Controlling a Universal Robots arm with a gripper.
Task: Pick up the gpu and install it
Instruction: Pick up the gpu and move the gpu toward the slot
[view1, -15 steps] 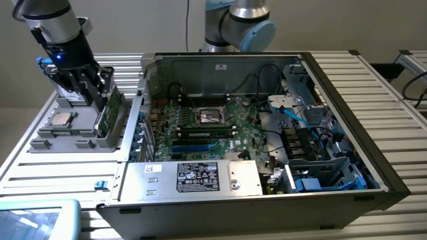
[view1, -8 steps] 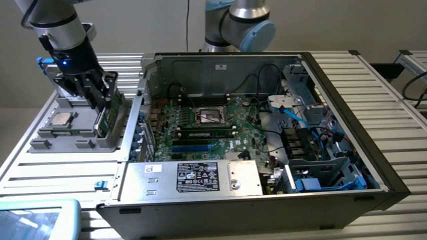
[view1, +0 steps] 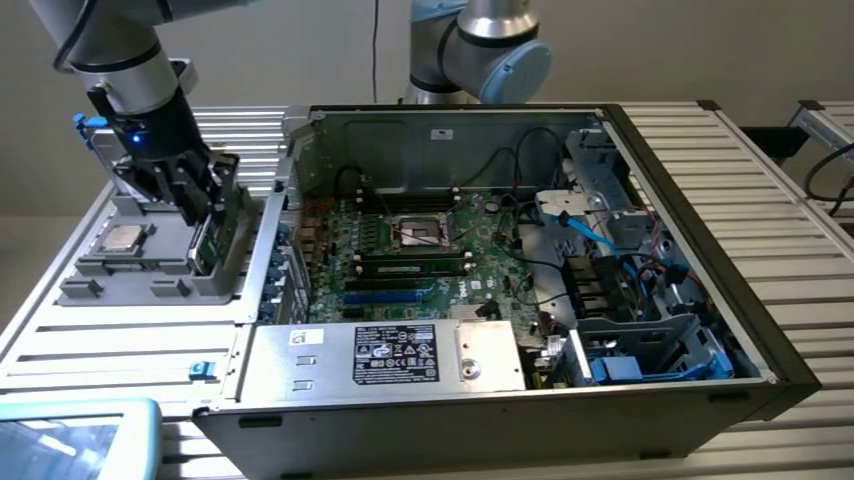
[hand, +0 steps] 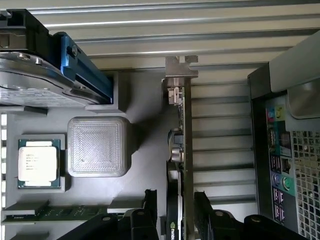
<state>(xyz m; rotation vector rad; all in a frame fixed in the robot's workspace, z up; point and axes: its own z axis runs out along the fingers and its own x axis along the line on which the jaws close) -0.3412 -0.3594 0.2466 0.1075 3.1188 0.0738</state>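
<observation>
Gripper (hand: 176, 202) open, straddling the gpu (hand: 183, 125) upright in grey holder (hand: 145, 115) — not yet gripped, lifted or installed.

Gpu (hand: 181, 150) is stood on edge in the grey holder (hand: 145, 110). The slim gaps on both faces are taken by the spread fingers (hand: 150, 205) of the gripper (hand: 176, 212). Room is limited by the raised block (hand: 98, 146) on one side and the case wall (hand: 285, 150) on the other. The drive (hand: 45, 75) is parked near the bracket end.
</observation>
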